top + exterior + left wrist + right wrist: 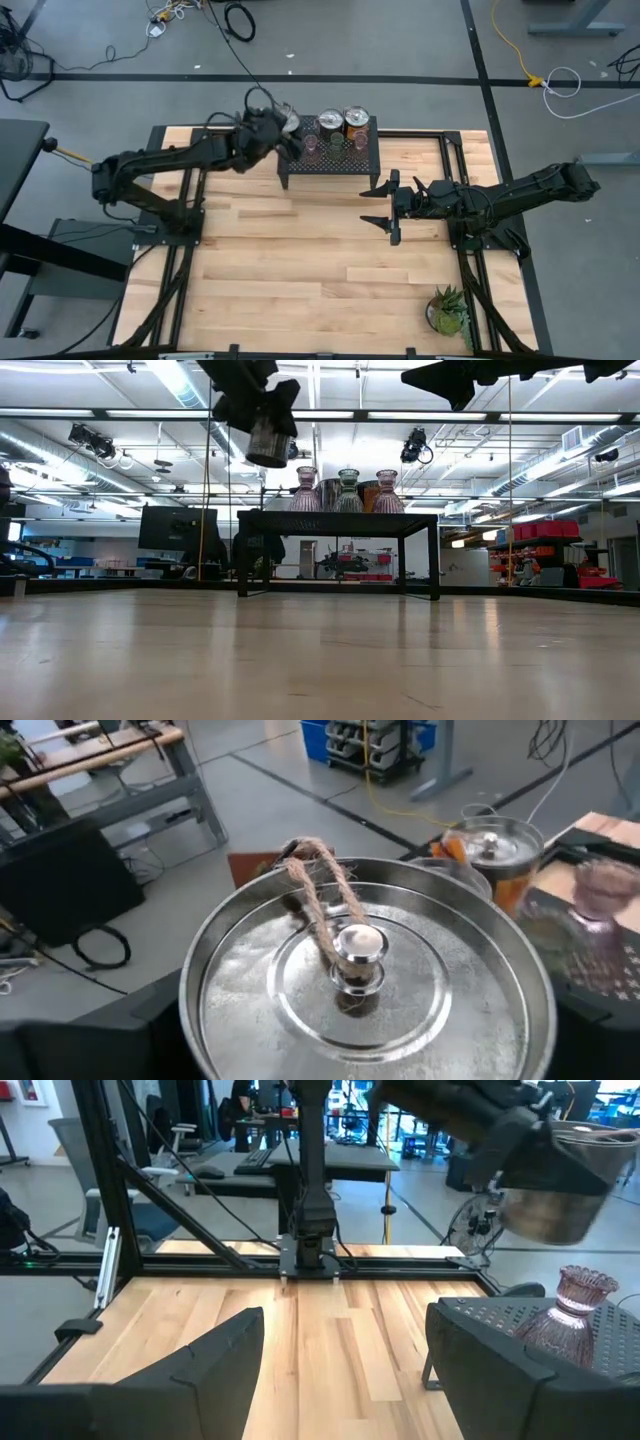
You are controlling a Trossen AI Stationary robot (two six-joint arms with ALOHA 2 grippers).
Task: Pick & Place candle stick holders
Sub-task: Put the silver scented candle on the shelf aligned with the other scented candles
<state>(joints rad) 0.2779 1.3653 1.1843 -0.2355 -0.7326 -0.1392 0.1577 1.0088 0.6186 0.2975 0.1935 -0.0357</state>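
My left gripper point(281, 131) is shut on a lidded metal canister with a shiny silver round top point(360, 970), which carries a knob and a loop of twine. It hangs above the left end of the black mesh rack point(330, 160). On the rack stand a silver-topped canister point(330, 122), an orange-copper canister point(356, 121), two pinkish cups point(306, 490) point(386, 490) and a green cup point(348, 490). My right gripper point(380, 205) is open and empty over the table, on the near right of the rack. My left gripper holds the silver-topped canister by its body point(268, 442), coming from above on the table's left side. The wide top hides the fingers in the wrist view. The canister hangs below the gripper, roughly upright and clear of the rack.
A small spiky green potted plant point(448, 312) stands near the table's near right corner. The wooden table top point(300, 260) lies bare in front of the rack. Black frame rails run along the table's left and right sides.
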